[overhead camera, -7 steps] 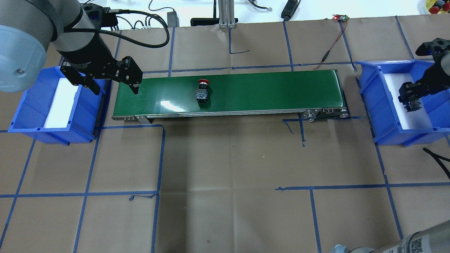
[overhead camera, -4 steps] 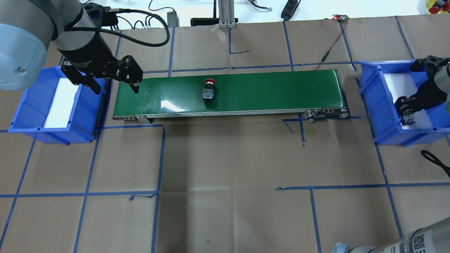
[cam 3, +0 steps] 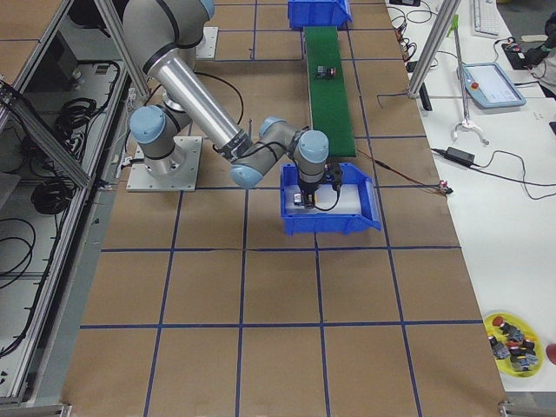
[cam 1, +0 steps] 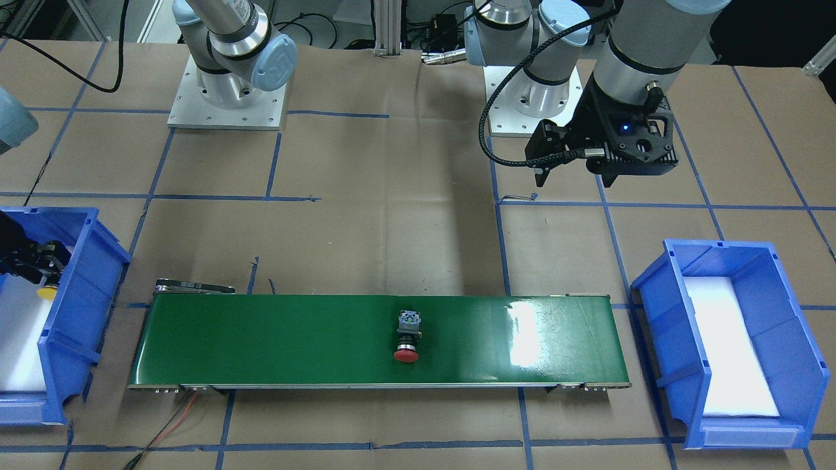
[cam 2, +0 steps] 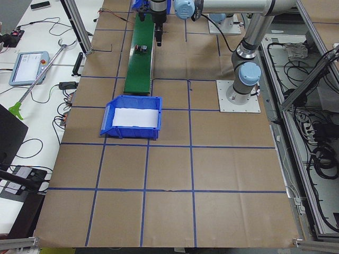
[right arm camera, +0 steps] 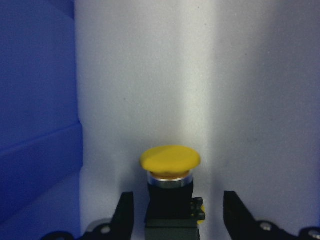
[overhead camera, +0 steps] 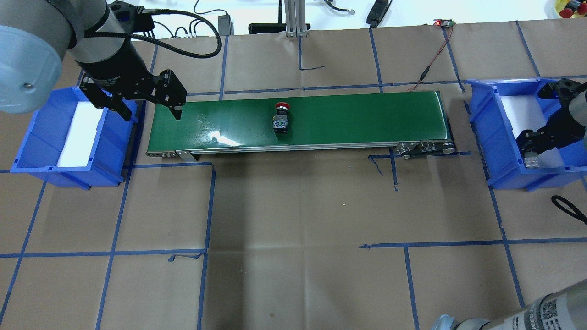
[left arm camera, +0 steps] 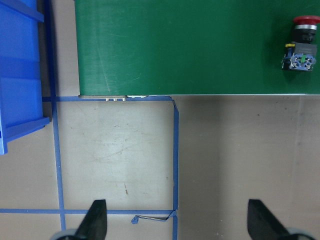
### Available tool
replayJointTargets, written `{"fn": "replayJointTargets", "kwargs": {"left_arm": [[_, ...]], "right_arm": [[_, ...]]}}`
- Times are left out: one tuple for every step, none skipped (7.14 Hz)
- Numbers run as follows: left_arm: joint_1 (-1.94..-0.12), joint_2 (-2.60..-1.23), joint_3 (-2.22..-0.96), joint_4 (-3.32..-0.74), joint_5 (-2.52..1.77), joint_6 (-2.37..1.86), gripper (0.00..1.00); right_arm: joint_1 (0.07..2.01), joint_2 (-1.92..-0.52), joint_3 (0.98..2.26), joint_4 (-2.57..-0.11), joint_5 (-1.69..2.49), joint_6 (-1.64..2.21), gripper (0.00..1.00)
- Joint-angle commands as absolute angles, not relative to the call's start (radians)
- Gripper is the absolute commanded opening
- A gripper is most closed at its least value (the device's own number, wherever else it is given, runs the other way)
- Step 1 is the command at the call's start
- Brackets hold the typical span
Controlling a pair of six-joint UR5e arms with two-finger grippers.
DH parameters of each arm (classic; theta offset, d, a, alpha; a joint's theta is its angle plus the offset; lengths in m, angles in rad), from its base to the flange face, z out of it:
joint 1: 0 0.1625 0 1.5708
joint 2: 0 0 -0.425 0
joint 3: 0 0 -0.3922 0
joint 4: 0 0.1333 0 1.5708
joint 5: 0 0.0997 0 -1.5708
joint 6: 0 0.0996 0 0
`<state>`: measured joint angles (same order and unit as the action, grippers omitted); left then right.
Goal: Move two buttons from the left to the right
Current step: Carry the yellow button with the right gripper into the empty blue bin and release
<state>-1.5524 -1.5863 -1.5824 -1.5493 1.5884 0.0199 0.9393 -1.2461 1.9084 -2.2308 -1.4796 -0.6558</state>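
The red button (overhead camera: pixel 280 118) lies on its side near the middle of the green conveyor belt (overhead camera: pixel 357 114), also seen as the red button (left arm camera: pixel 301 42) in the left wrist view. My left gripper (overhead camera: pixel 151 115) hangs open over the brown paper on the near side of the belt's left end, holding nothing. The yellow button (right arm camera: pixel 170 165) sits on white foam inside the right blue bin (overhead camera: pixel 481 119), cap away from the camera. My right gripper (right arm camera: pixel 179 210) is low in that bin, open, with a gap between each finger and the button's black body.
The left blue bin (overhead camera: pixel 36 133) holds only its white foam liner. Cables, an aluminium post (overhead camera: pixel 296 18) and a small circuit board (overhead camera: pixel 444 22) line the far edge. A black cable (overhead camera: pixel 568 208) lies at the right edge. Blue tape lines cross the brown paper.
The red button has travelled right along the belt. My right gripper moved toward the bin's near end and lower with the yellow button. The left gripper barely shifted.
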Motion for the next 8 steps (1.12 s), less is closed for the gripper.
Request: {"fn": "replayJointTargets", "kwargs": {"left_arm": [[-1.552, -1.589, -1.577, -1.549, 1.589, 0.020, 1.00], [-1.552, -1.591, -1.575, -1.549, 1.589, 0.020, 1.00], [-1.552, -1.591, -1.575, -1.551, 1.589, 0.020, 1.00], [-1.552, -1.591, -1.575, -1.551, 1.589, 0.020, 1.00], [-1.552, -1.591, -1.575, -1.551, 1.589, 0.020, 1.00], [-1.552, -1.591, -1.575, -1.551, 1.589, 0.020, 1.00], [-1.551, -1.591, -1.575, -1.551, 1.589, 0.020, 1.00], [-1.552, -1.592, -1.575, -1.551, 1.589, 0.020, 1.00]], "right_arm": [[0.940, -1.265, 1.895, -2.226, -1.445, -0.650, 0.99], [0.945, -1.275, 1.876, -2.217, -1.447, -0.641, 0.99], [0.949, -1.294, 1.840, -2.203, -1.448, -0.603, 0.99], [0.953, -1.328, 1.797, -2.154, -1.450, -0.586, 0.99], [0.957, -1.347, 1.760, -2.064, -1.456, -0.577, 0.99], [0.968, -1.354, 1.699, -2.007, -1.457, -0.551, 0.99], [1.004, -1.353, 1.615, -1.949, -1.457, -0.522, 0.99], [1.053, -1.342, 1.539, -1.856, -1.457, -0.417, 0.99]]}}
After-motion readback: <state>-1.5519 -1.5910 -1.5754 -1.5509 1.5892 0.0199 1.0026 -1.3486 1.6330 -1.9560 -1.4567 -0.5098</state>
